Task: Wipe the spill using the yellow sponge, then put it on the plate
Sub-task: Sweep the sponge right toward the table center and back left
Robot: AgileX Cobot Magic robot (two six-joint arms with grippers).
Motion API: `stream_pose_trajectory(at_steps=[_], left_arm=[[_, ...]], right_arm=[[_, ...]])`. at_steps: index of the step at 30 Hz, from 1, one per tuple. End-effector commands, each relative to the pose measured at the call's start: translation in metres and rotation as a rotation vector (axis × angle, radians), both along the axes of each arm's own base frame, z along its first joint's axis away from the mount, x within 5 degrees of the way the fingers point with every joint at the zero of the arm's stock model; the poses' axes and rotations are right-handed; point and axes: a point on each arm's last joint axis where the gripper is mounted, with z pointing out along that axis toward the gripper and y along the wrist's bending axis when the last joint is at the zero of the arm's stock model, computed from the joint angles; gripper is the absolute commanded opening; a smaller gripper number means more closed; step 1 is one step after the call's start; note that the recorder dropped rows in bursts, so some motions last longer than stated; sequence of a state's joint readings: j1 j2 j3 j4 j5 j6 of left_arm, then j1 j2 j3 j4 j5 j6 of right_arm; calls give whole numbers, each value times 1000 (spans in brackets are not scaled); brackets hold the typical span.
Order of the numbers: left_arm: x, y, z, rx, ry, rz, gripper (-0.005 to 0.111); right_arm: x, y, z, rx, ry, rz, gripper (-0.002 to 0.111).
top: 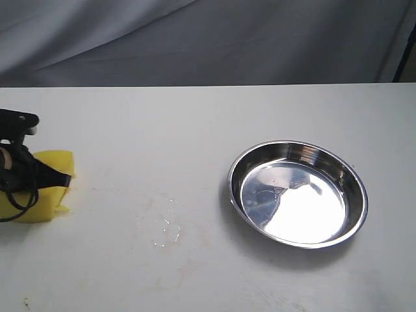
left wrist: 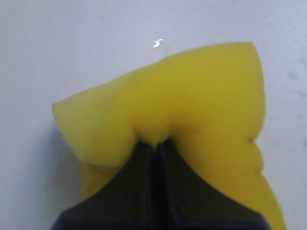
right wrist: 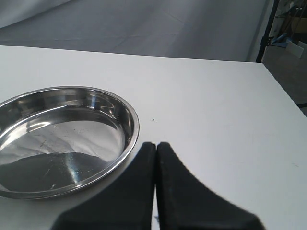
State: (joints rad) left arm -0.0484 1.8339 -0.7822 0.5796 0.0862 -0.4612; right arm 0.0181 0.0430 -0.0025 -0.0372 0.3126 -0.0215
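Observation:
The yellow sponge (top: 49, 185) sits at the far left of the white table, pinched and buckled by my left gripper (top: 57, 177), which is shut on it. In the left wrist view the sponge (left wrist: 192, 100) bulges around the black fingertips (left wrist: 144, 153). What shows of the spill (top: 166, 227) is a faint patch of droplets and brownish smears, right of the sponge and apart from it. The steel plate (top: 354, 224) lies to the right, empty. My right gripper (right wrist: 156, 145) is shut on nothing beside the plate's rim (right wrist: 134, 127); it is out of the exterior view.
A grey cloth backdrop (top: 208, 39) hangs behind the table's far edge. A dark stand (right wrist: 266, 28) rises past the table's corner in the right wrist view. Bare white tabletop (top: 195, 130) spreads between sponge and plate.

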Motion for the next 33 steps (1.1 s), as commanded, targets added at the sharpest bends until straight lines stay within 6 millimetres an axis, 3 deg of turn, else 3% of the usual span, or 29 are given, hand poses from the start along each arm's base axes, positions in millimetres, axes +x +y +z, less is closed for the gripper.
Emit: stream_pose_trajectory(at_steps=[1,6,14,21,33], left_arm=[[-11,-42,-13,-13,40,-125,0],[-17,-72,-13,-23,31,-217,0],[-25,-101,-13,-40,27,-294,0],[-27,-115,-11,-95,-5,-305,0],[-27,-114,-10,-95,-1,-297,0]], right_arm=[[0,0,0,7,-5,-8,0],[0,0,0,7,-5,-8,0],[0,0,0,7,-5,-8,0],[0,0,0,7,-5,-8,0],[0,0,0,7,-5,-8,0]])
